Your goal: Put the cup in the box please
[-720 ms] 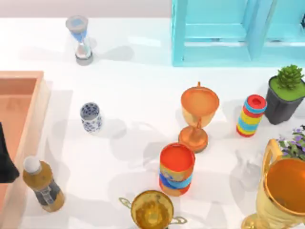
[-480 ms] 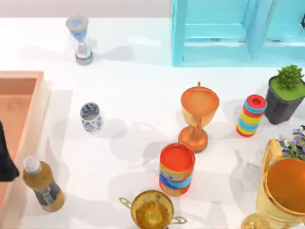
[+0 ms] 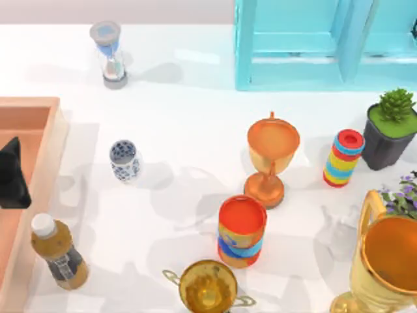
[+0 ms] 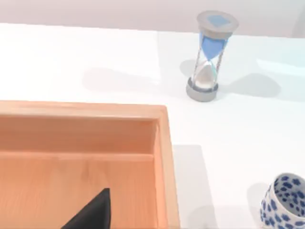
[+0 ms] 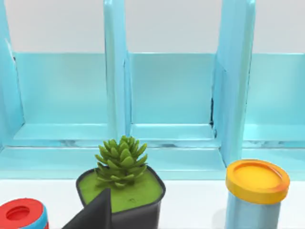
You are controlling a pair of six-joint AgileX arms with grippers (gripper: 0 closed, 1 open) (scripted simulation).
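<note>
One cup [image 3: 124, 160] stands upright on the table, near its left edge, just beside the box [image 3: 57, 140] and outside it. My left gripper [image 3: 13, 175] hangs over the box; its finger state I cannot tell. I'd swing it across the rim, descend square over the cup and close gently.

The left gripper [image 3: 13, 175] appears from above as a plain matte black mass, broad at the base and narrowing to a blunt point, with flat faceted faces and no markings, screws or cables to be made out. In the left wrist view, one of its fingers [image 4: 93, 213] is a smooth black wedge with a straight vertical edge and a sloping upper side. The right gripper's finger [image 5: 94, 213] has the same dark charcoal wedge shape, uniformly coloured and unmarked.
</note>
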